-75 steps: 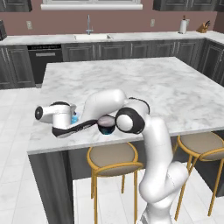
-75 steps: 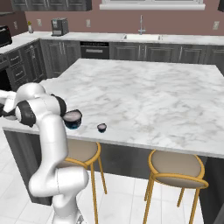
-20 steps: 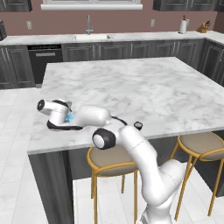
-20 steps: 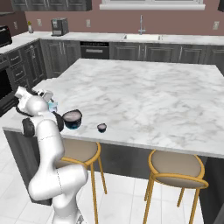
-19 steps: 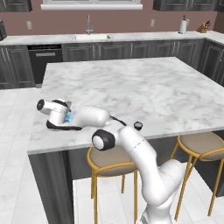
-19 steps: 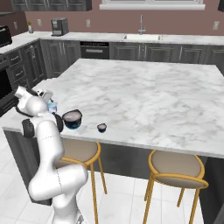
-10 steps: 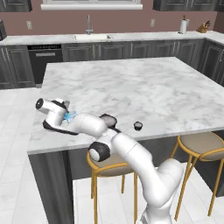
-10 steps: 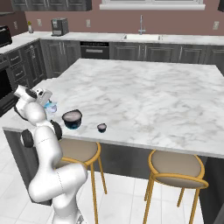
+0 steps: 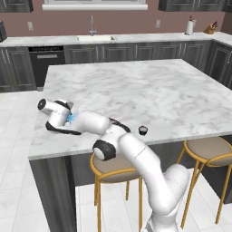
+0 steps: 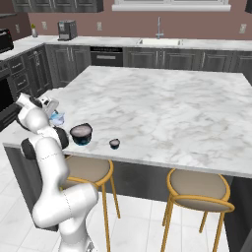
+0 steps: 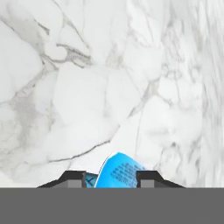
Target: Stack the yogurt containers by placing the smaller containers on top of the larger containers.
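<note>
My gripper (image 11: 111, 177) is shut on the translucent light-blue yogurt cup (image 11: 119, 170), which sits between the two dark fingertips (image 11: 73, 177). The gripper (image 9: 69, 119) and this cup (image 9: 73, 118) are near the left front corner of the marble island (image 9: 136, 90). From the right side the cup (image 10: 57, 118) shows just below the hand (image 10: 53, 112). The wide dark cup with a pale top (image 10: 81, 133) stands on the counter to its right. Further right is the tiny dark cup (image 10: 114, 143), also seen in the left base view (image 9: 143, 130). My forearm lies low over the counter and covers most of the wide cup in the left base view.
The island's front edge (image 10: 147, 165) runs close to all three cups, and its left edge (image 9: 38, 113) is near the hand. Two yellow bar stools (image 10: 197, 189) stand under the front edge. Open marble stretches behind the cups toward the sink wall.
The jaws have closed on the light-blue cup. The elbow has swung left and lower along the front edge, while the hand stayed at the corner.
</note>
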